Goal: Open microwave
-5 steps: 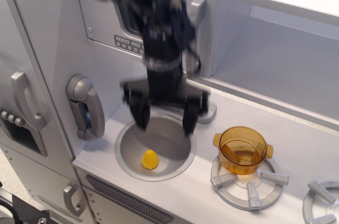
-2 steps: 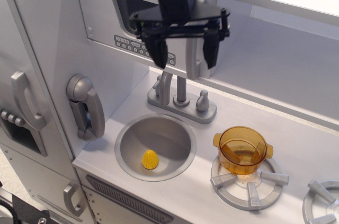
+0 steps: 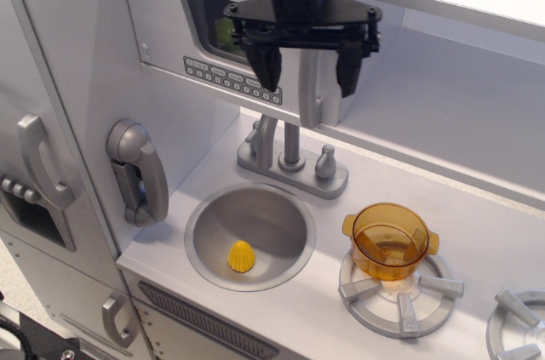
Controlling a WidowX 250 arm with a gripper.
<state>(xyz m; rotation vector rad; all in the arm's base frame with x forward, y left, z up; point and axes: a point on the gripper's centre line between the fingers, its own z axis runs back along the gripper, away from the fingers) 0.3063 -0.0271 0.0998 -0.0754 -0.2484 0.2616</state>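
Note:
The microwave (image 3: 170, 15) is the light grey door at the top left, with a rounded clear window (image 3: 213, 28), a row of small buttons (image 3: 230, 79) and a tall silver handle (image 3: 311, 88) at its right edge. The door looks closed. My black gripper (image 3: 306, 66) hangs open in front of the door's right side. Its left finger (image 3: 266, 66) is over the buttons and its right finger (image 3: 349, 66) is just right of the handle. The handle stands between the fingers, and no contact shows.
Below are a silver faucet (image 3: 289, 160), a round sink (image 3: 277, 207) with a yellow toy (image 3: 242, 255) in it, and an amber pot (image 3: 391, 241) on a burner. A silver phone handset (image 3: 136, 173) hangs at left. An open white shelf recess (image 3: 451, 105) lies right of the microwave.
My gripper has risen from just above the sink to the microwave door, and in the last half second has shifted slightly up and right, straddling the handle.

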